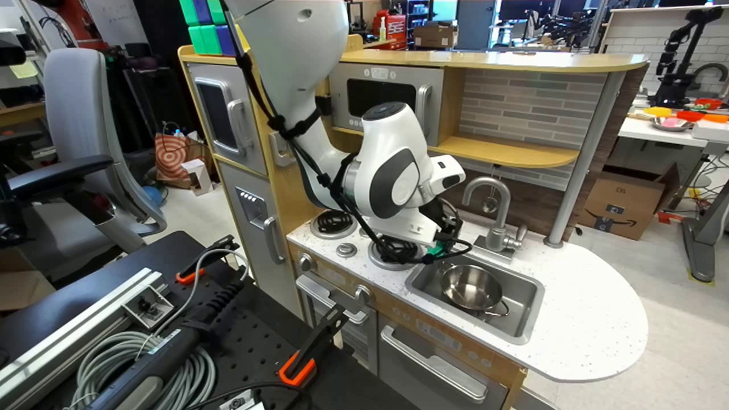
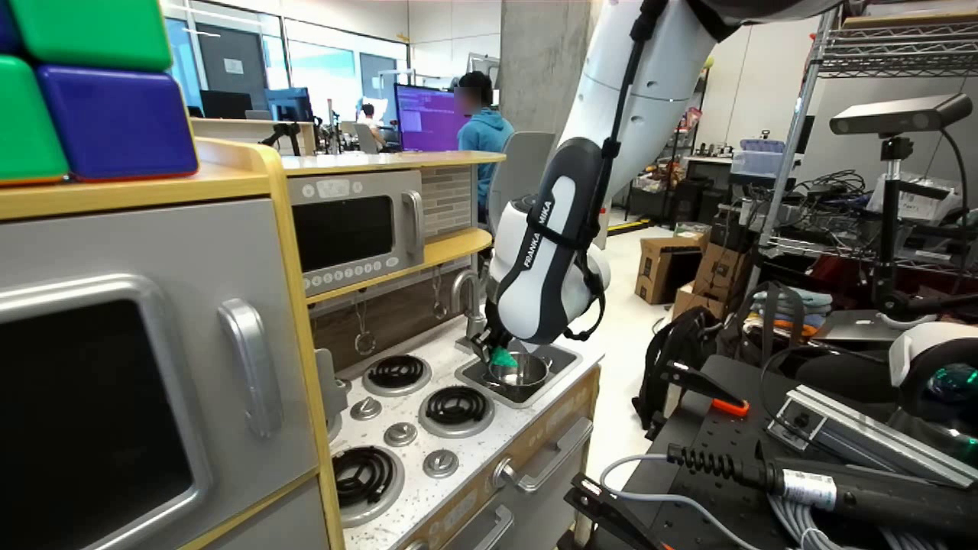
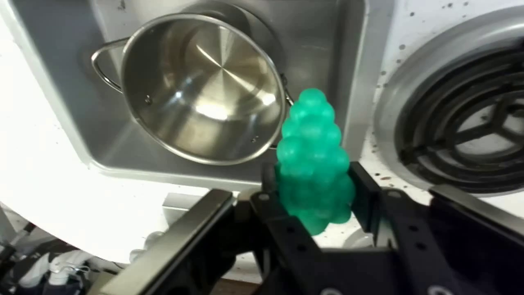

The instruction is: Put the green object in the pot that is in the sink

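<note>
Evidently the jaws of the gripper (image 3: 313, 180) clamp the green grape bunch (image 3: 312, 143), parted just to its width, right of centre in the wrist view. Its tip juts free and could twist in an uneven pinch. Freed now, seemingly beside the pot (image 3: 202, 88), upper left of centre, it might fall into the sink (image 3: 315, 47); carried too low, it could knock the rim.

We classify this place as a robotics lab containing a toy kitchen (image 1: 586, 307). In both exterior views, we observe a robot arm (image 2: 577, 183) over that kitchen. In an exterior view, we observe a camera (image 2: 901, 116) on a stand (image 2: 888, 229), a wire shelf (image 2: 901, 46) and a computer screen (image 2: 429, 121).
</note>
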Robot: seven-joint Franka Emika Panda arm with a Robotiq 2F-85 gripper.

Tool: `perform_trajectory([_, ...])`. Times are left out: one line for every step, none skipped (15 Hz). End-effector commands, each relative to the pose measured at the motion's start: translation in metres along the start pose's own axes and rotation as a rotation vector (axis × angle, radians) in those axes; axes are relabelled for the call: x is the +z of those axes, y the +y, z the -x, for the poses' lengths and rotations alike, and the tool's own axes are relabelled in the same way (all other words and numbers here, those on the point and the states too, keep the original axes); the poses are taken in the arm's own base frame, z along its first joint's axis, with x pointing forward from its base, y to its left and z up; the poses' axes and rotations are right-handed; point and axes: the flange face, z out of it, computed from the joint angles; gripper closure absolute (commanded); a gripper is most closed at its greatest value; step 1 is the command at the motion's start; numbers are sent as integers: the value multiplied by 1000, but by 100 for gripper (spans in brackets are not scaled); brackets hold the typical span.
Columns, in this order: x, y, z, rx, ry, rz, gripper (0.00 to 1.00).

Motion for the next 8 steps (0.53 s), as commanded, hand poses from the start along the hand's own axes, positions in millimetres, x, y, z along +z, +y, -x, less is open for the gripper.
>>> perform_trajectory([13,41,-5,197,-28,-7,80])
perform_trajectory([20,55,-3,248,-45,2,80])
perform_trajectory([23,66,-3,298,-59,5,80])
perform_trajectory([29,74,-3,334,-77,9,80])
perform_trajectory([33,82,-4,361,-91,18,80])
perform_trajectory([39,86,-5,380,-106,24,80])
perform_trajectory([43,89,-7,396,-117,25,80])
perform_trajectory([47,88,-11,404,-127,20,80])
